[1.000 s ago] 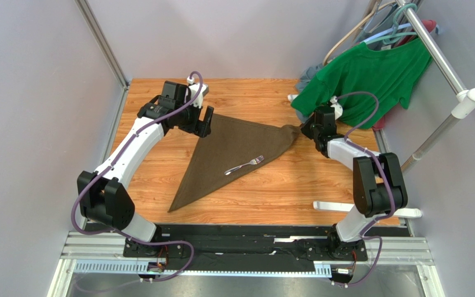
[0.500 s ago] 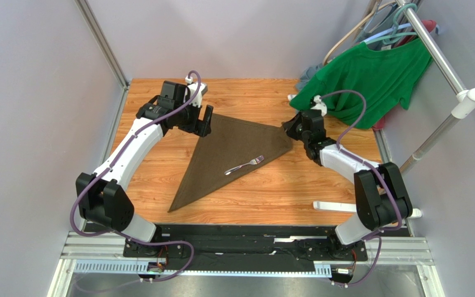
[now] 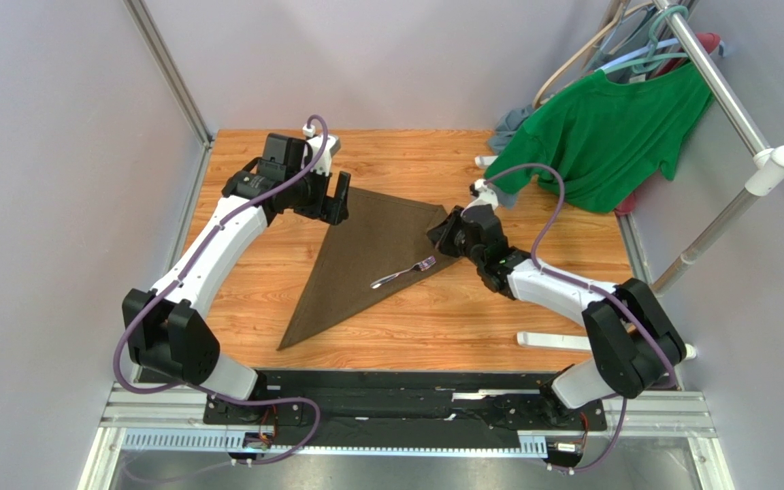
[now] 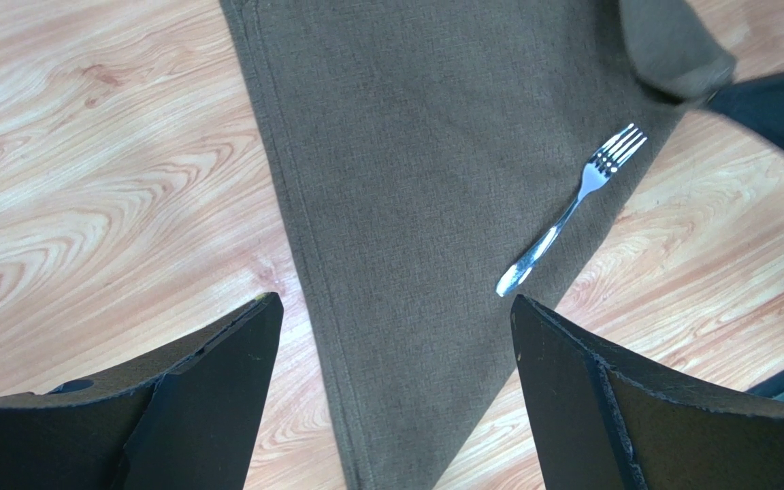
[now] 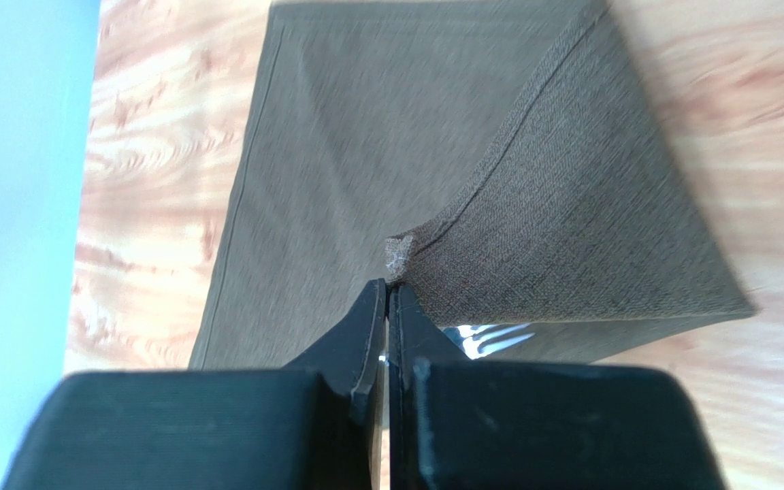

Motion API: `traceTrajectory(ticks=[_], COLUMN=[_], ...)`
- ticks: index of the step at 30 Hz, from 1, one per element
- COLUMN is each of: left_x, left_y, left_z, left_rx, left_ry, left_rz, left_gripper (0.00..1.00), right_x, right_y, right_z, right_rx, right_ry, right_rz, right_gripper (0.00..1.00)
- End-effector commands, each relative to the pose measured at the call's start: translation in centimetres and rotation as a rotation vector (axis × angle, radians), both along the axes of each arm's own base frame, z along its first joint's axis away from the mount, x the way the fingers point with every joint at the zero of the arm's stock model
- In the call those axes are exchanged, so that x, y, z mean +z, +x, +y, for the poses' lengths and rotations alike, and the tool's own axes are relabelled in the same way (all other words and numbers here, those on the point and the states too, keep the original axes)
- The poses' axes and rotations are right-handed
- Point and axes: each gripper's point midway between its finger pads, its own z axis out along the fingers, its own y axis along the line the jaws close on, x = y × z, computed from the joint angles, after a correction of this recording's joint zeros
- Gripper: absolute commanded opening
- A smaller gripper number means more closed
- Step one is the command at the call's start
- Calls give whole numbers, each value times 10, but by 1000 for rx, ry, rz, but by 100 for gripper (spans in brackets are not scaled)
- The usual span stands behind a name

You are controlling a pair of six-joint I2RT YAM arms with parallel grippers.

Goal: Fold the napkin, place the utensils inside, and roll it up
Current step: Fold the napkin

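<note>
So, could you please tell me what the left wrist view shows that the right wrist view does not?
Only the left wrist view shows the whole fork, lying at the napkin edge, and the open left gripper above the cloth, holding nothing. Both wrist views show the right gripper shut on the napkin corner and the lifted flap drawn over the cloth; in the right one, the gripper hides most of the fork's handle. Both show the napkin, the fork and the wooden table.
</note>
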Motion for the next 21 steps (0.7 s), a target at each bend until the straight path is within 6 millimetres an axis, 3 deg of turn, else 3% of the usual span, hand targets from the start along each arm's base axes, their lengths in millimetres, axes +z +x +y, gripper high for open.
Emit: traceTrajectory(ticks=[1,21], left_x=[26,33], left_y=[-1,-5], left_z=[1,-2], left_rx=[11,-5], left_ry=[-37,-60], left_rz=[-65,-74], left_gripper=[91,91], right_x=[6,11], right_y=[-5,-36], right_z=[28,106], right_rx=[13,178], right_ry=[59,119], right_rz=[-37,-39], right_gripper=[0,0])
